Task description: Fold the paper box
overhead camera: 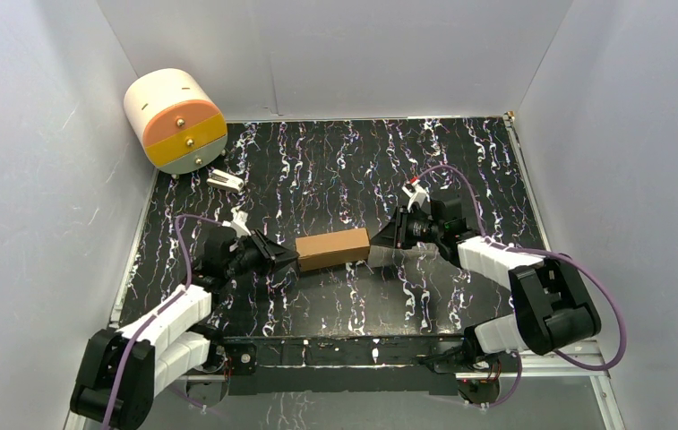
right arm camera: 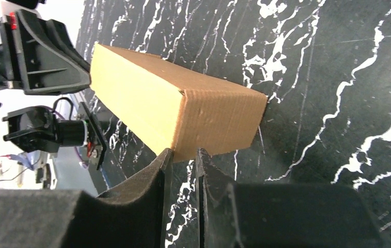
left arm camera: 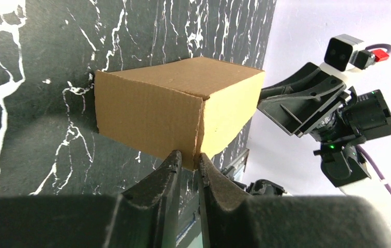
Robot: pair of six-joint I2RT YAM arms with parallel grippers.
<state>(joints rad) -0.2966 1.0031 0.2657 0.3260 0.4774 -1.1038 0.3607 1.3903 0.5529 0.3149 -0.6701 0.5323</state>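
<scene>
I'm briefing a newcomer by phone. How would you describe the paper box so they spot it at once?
On the black, white-veined table, look at its middle. The paper box shows there, between the gripper tips: a small, plain brown cardboard block, unlike the round cream-orange-yellow drawer unit far left.

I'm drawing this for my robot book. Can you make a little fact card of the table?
box: paper box, brown, looks folded up, seen against the black table
left end effector: narrow gap, tips at one box end
right end effector: narrow gap, tips at the other end
grip: cannot tell
far left corner: round drawer unit
</scene>
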